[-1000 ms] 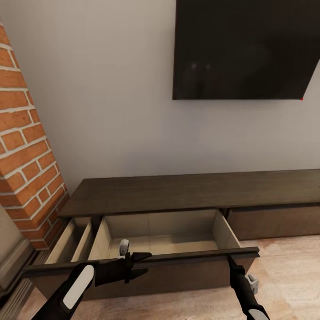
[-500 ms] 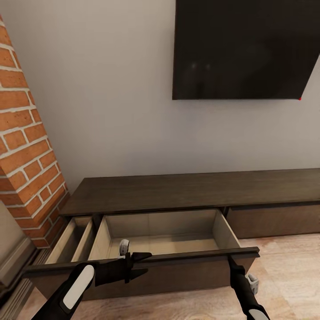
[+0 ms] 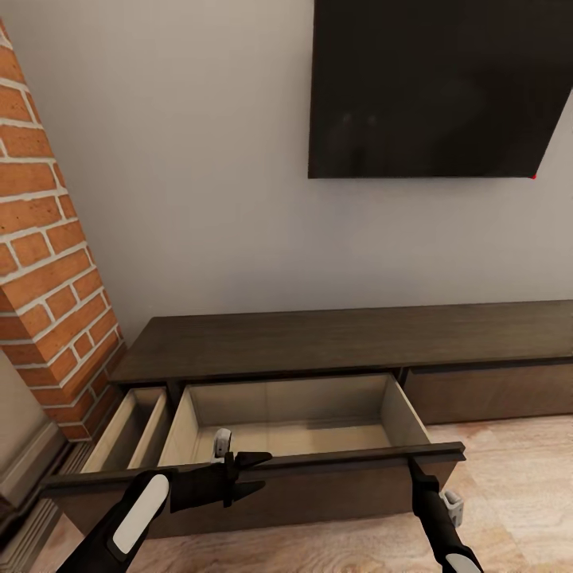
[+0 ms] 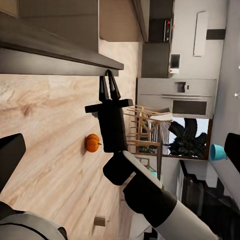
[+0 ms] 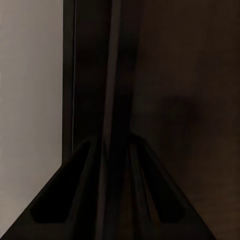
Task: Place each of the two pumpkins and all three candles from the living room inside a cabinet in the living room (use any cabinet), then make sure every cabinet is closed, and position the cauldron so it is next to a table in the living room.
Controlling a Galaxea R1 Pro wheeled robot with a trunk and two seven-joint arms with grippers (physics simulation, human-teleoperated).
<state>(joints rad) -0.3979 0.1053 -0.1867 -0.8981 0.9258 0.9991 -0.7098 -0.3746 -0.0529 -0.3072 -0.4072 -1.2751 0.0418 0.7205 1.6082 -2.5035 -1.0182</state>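
Note:
The long dark brown cabinet (image 3: pixel 334 338) stands against the wall with a wide drawer (image 3: pixel 294 438) pulled out, its beige inside bare. My right gripper (image 3: pixel 413 463) (image 4: pixel 109 80) (image 5: pixel 112 142) is shut on the top edge of the drawer front (image 3: pixel 318 487) near its right end. My left gripper (image 3: pixel 259 471) hovers open by the front's left part, holding nothing. One orange pumpkin (image 4: pixel 91 143) sits on the wood floor behind my right arm. A small pale stub that looks like a candle (image 4: pixel 100 220) lies farther off. The cauldron is out of view.
A black TV (image 3: pixel 434 87) hangs above the cabinet. A brick column (image 3: pixel 48 263) rises at the left, beside a second, narrower open drawer (image 3: pixel 127 430). The left wrist view looks across the floor to wooden chairs (image 4: pixel 145 125) and grey kitchen units (image 4: pixel 175 100).
The whole head picture has drifted slightly, so the camera moved. The drawer has come out slightly farther, moving with both arms.

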